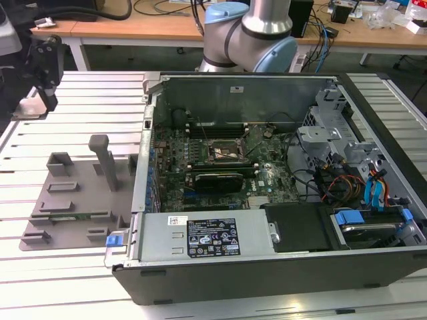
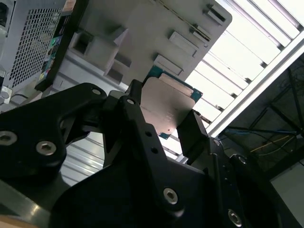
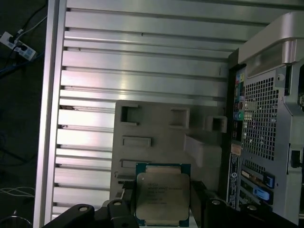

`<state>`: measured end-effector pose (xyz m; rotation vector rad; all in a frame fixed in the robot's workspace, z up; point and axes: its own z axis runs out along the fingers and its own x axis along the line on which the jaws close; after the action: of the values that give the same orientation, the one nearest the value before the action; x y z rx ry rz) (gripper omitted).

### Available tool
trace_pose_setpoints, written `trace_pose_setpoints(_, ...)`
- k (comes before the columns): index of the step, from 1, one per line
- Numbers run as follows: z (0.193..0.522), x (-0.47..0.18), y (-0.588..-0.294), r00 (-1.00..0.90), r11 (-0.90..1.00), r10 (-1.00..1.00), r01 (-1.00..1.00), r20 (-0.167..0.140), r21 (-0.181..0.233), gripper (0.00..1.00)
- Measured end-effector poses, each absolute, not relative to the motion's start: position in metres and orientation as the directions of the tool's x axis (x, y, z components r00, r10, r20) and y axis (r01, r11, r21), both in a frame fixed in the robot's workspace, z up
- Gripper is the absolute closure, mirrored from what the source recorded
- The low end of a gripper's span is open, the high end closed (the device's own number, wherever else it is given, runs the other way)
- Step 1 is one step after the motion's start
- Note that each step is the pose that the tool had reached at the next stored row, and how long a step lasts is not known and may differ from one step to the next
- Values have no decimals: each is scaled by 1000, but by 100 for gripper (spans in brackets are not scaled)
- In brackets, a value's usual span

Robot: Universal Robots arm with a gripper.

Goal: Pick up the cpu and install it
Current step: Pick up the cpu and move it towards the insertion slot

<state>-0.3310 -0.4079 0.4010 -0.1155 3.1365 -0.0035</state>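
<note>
Black gripper [image 2: 164,115] pinches the silver-topped cpu [image 2: 168,103] by two opposite edges.

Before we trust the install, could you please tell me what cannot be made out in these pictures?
- Both wrist views: the cpu's underside faces away from the cameras.
- Exterior view: the motherboard socket is too small to check its contacts.
</note>
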Motion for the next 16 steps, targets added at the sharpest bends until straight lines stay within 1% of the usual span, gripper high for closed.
trace_pose_setpoints(16, 401, -297, -408, -997, 997, -74, -74, -2, -15, 45)
